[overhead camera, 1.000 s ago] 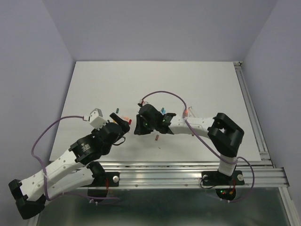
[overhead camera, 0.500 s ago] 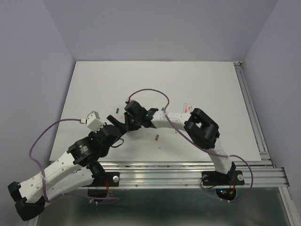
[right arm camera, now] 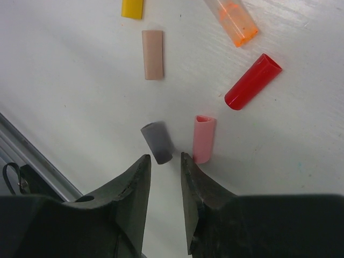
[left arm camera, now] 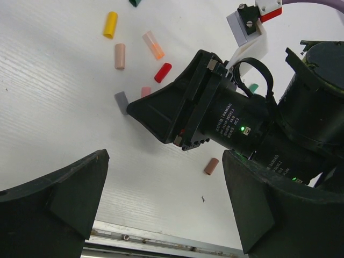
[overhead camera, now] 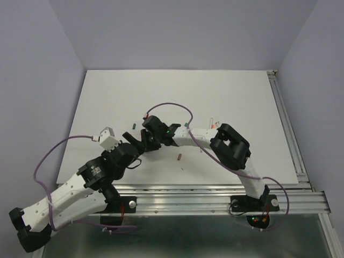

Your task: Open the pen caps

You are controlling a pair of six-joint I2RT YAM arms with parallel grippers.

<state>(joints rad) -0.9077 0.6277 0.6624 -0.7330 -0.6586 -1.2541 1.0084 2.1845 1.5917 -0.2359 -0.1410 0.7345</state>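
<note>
Several loose pen caps lie on the white table. In the right wrist view there are a grey cap point(right arm camera: 157, 142), a pink cap point(right arm camera: 203, 138), a red cap point(right arm camera: 252, 81), an orange see-through cap point(right arm camera: 235, 20), a beige cap point(right arm camera: 152, 54) and a yellow cap point(right arm camera: 132, 7). My right gripper point(right arm camera: 165, 157) is open by a narrow gap and empty. Its tips sit just short of the grey cap, and the pink cap lies beside the right tip. My left gripper point(left arm camera: 165, 177) is wide open and empty, close to the right gripper point(overhead camera: 145, 138). A pen point(overhead camera: 214, 123) lies beyond the right forearm.
A brown cap point(left arm camera: 211, 166) lies alone on the table near the front rail point(left arm camera: 161, 244); it also shows in the top view point(overhead camera: 179, 157). A teal cap point(left arm camera: 253, 87) shows behind the right wrist. The two grippers nearly touch in the top view.
The right arm has swung left and brought its gripper down to the cluster of caps beside the left gripper. Over the last half second both arms have barely moved.
</note>
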